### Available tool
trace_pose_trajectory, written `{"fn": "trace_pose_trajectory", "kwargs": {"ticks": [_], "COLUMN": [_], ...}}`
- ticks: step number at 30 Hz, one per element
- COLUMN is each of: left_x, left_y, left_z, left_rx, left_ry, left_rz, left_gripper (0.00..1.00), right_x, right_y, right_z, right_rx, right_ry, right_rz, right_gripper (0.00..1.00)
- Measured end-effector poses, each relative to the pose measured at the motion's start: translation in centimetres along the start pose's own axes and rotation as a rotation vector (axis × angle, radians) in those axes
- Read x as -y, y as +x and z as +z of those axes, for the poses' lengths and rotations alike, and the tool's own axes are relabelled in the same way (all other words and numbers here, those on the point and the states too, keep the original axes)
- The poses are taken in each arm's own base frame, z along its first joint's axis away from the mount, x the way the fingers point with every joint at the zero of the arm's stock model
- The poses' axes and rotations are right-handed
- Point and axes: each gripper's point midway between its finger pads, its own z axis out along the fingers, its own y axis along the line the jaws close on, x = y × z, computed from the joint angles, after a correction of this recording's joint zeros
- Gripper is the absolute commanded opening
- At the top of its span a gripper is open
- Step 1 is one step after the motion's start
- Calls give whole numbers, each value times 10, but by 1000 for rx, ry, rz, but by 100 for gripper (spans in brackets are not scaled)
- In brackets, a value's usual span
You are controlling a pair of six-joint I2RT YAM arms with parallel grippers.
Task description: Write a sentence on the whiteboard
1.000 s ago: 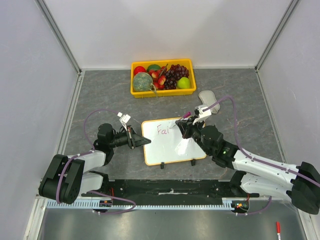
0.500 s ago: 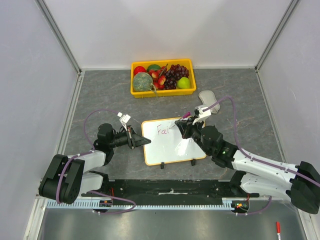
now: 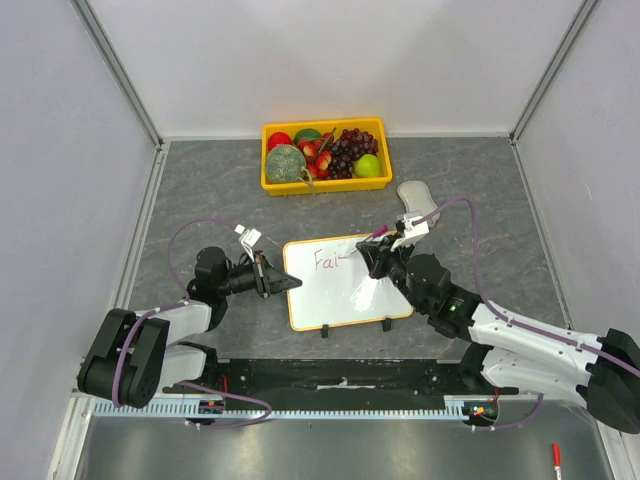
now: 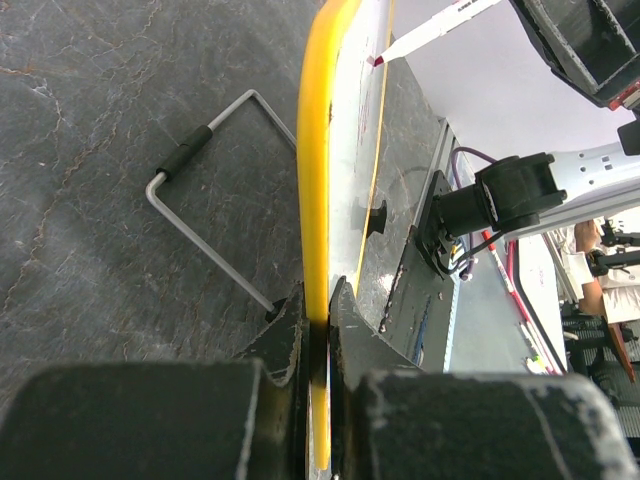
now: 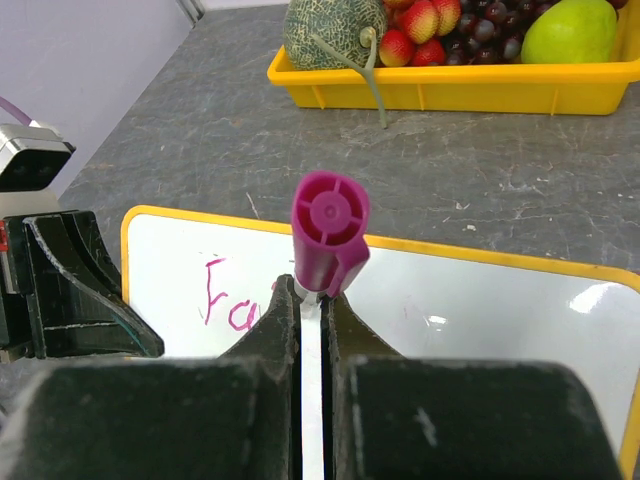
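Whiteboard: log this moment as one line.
left pincer: shut on whiteboard edge | right pincer: shut on pink marker | sentence: begins "Fa", unfinished

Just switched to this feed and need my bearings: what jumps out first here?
A flat white whiteboard with a yellow-orange rim sits centre-frame, with pink handwritten letters reading about "Fai" at its upper left. The right gripper is shut on a white marker with a magenta end cap over the board, while the left gripper clamps the board's left rim. A yellow plastic tray of fruit stands farther back.
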Motion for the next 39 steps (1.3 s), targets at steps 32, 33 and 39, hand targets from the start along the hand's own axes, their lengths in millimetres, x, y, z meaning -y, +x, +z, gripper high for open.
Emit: {"fn": "trace_pose_trajectory", "kwargs": {"ticks": [32,33,39], "left_x": [0,0,0], "left_y": [0,0,0], "left_z": [0,0,0], "left_rx": [0,0,0], "left_ry": [1,1,1], "left_rz": [1,1,2], "left_gripper": [2,2,2], "right_x": [-3,-3,-3], "right_y": [-9,-9,-8], "right_z": [7,7,7], "right_rx": [4,4,3], "right_ry": [4,4,5], "right_rz": [-1,0,2], "right_gripper": [0,0,0]}}
